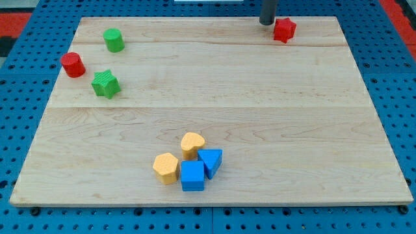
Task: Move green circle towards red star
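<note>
My tip [266, 24] sits at the board's 12-to-1 o'clock edge, just beside the red star [284, 30], at the star's 9 o'clock; touching or a hair apart, can't tell. No hand on this rig, only a plain rod, so nothing opens, closes or grips.

Green circle [114, 40] is at about 10 o'clock on the wooden board [214, 110], well apart from the star and from my tip. Nothing lies between circle and star along the top strip.

Judgement: the task looks barely begun. The tip is on the wrong side for a push. It would need to get round to the circle's 9 o'clock face and shove toward 3 o'clock. Being a round block, it may roll off the tip line if hit off-centre.

Near the circle: red cylinder [73, 65] at its 7 o'clock, green star [105, 84] at its 6 o'clock, both apart from it and off the likely path.

Bottom cluster at the board's 6 o'clock: yellow heart [192, 144], yellow block [166, 168] whose shape is unclear, blue cube [192, 176], blue triangle [210, 161], packed close and partly touching. It is far from the job.

No brands, labels or readable writing anywhere. Blue pegboard [26, 130] surrounds the board.
</note>
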`<state>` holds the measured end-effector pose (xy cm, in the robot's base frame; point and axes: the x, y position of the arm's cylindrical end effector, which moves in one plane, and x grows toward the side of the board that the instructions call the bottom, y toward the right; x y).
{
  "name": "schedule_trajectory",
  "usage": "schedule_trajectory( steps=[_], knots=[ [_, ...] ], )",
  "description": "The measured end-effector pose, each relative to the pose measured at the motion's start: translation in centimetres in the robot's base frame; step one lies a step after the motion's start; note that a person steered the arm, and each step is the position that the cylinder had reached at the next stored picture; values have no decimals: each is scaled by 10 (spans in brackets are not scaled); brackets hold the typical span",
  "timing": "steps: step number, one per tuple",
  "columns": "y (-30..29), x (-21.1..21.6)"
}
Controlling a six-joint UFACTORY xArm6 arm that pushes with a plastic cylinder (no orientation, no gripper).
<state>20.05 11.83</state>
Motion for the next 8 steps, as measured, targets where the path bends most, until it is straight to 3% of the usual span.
schedule_trajectory(
  steps=[2, 3, 4, 5, 8],
  knots=[
    [-168, -6],
    [-308, -7],
    [-359, 38],
    [-353, 73],
    [-243, 43]
  ],
)
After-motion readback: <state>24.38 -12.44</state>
